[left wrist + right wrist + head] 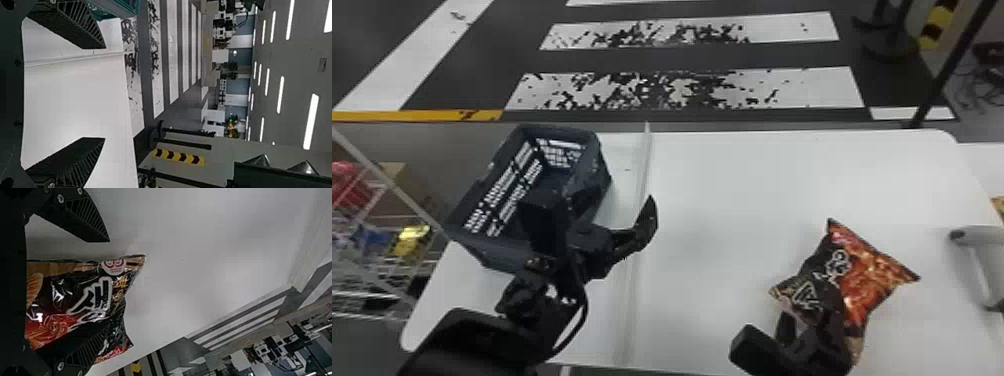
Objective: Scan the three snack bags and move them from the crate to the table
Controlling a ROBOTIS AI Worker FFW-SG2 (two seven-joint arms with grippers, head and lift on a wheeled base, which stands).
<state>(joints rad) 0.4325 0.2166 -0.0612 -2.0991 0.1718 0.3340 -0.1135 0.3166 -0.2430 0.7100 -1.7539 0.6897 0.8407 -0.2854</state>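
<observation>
The right end effector, fingers apart, straddles the bag toward the worktop's near edge, presumably for scanning. The left end effector has its fingers apart.

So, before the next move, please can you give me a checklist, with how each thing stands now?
1. Snack bag out of crate: ok.
2. Right gripper closed on the bag: not ok, fingers open.
3. Left gripper free: ok, open and holding nothing.
4. Scanner on table: ok, at the right.
5. Bag scanned: cannot tell.
6. Crate emptied: cannot tell, left arm hides part.
</observation>
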